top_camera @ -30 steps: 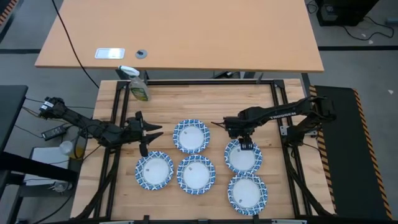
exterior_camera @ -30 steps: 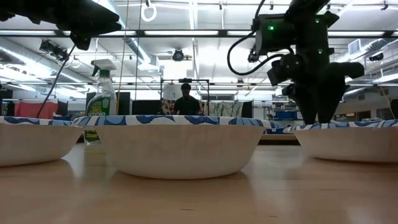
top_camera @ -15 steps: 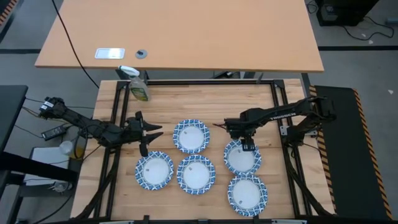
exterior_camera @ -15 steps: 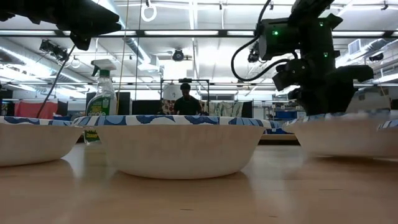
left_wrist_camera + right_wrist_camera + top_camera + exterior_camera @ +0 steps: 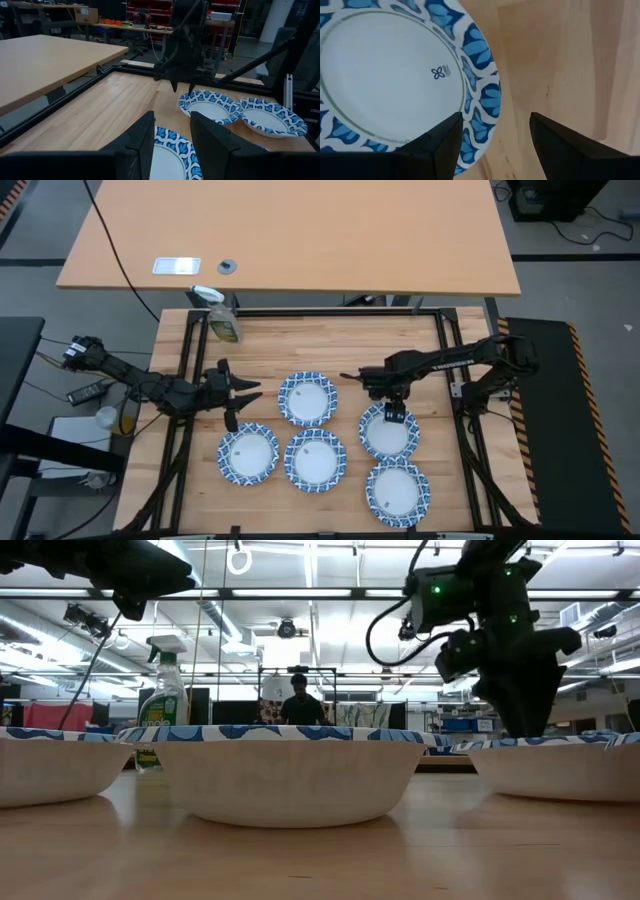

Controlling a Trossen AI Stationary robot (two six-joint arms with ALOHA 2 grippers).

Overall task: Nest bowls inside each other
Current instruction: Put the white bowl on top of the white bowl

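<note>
- My right gripper hangs over the far rim of the right-hand bowl, fingers pointing down, jaws spread with nothing between them.
- Through my right wrist camera I see that bowl's blue-patterned rim lying in the gap between my two fingers, with bare wood beyond it. I cannot tell whether the fingertips touch the rim.
- In the low view the right gripper reaches down to just above the bowl's rim.
- My left gripper waits at the left side of the wooden table, held off the surface, jaws partly apart and empty.
- Past my left fingers the nearest bowl lies below, and two more bowls sit farther across beneath the other arm.
- Five bowls show from above, apart from one another except the two right-hand ones, which touch at their rims: the far-centre bowl, the near-left bowl, the near-centre bowl, the one under my right gripper, and the nearest right bowl.
- None is nested in another as far as I can see.
- A green-labelled spray bottle lies at the table's far left corner.
- A person stands in the room behind.
</note>
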